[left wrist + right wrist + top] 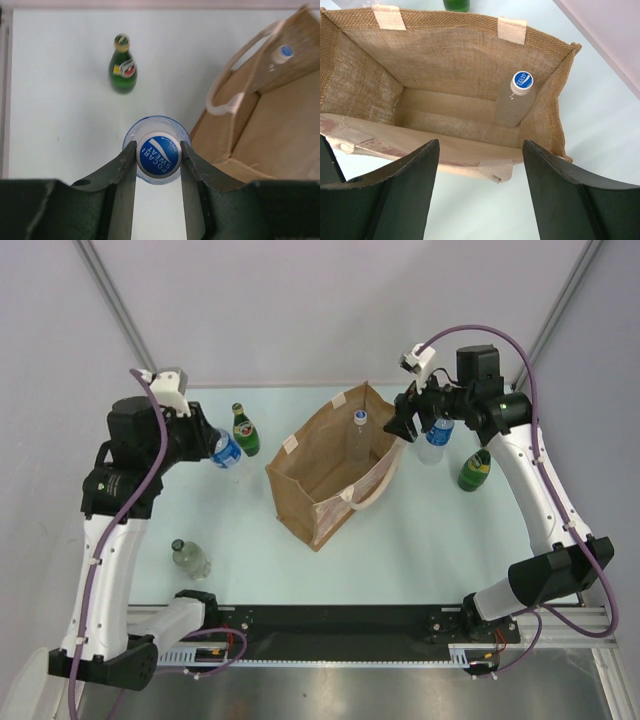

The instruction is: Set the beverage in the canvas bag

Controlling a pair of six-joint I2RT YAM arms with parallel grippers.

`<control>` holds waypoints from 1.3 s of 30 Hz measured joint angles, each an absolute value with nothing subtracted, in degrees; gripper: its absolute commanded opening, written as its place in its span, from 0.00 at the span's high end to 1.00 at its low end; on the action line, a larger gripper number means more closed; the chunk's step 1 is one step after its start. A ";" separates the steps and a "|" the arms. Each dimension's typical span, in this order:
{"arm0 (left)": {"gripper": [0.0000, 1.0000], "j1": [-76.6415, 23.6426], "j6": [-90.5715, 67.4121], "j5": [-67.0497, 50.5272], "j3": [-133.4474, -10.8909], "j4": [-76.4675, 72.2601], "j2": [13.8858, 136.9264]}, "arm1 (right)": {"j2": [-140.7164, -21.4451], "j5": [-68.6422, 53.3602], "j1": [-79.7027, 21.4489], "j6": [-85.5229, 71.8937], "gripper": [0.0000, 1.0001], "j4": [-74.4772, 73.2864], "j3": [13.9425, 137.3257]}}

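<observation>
Bag (310, 495) stands mouth-up mid-table (420, 530), skewed, with bare surface along its near sides. Left of it, apart from its wall, the left gripper (158, 150) is clamped on the cap of an upright Pocari bottle (228, 452); its base is clear of the table. Green bottle (245, 429) stands just beyond it, and a clear bottle (190, 558) sits near-left. Left arm is bent at the elbow, wrist pointing right. Right gripper (480, 145) hangs by the bag's far-right rim, fingers spread wide, holding nothing. Bagged bottle (517, 100) is upright in the far corner. Water bottle (435, 437) and second green bottle (475, 470) stand to the right.
</observation>
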State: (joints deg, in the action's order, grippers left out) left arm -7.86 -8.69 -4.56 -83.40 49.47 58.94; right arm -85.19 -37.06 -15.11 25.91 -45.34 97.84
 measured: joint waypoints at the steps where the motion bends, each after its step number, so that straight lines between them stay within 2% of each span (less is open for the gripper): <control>1: 1.00 -8.56 -8.21 -4.95 -84.51 48.88 58.98 | -85.19 -37.10 -15.11 25.91 0.27 -45.32 97.84; 11: 1.00 -18.46 -6.28 -6.87 -103.92 43.38 65.49 | -84.84 -37.63 -14.39 25.89 0.27 -45.34 97.82; 17: 1.00 -22.65 -6.00 -8.01 -110.54 40.29 70.70 | -83.96 -38.04 -12.97 25.39 0.27 -45.32 97.73; 32: 1.00 -34.65 -4.80 -9.89 -112.38 36.21 86.39 | -80.44 -39.44 -9.15 24.18 0.27 -45.15 94.48; 39: 1.00 -36.88 -2.31 -9.63 -107.66 31.99 90.00 | -79.40 -40.60 -6.74 23.51 0.27 -45.06 93.36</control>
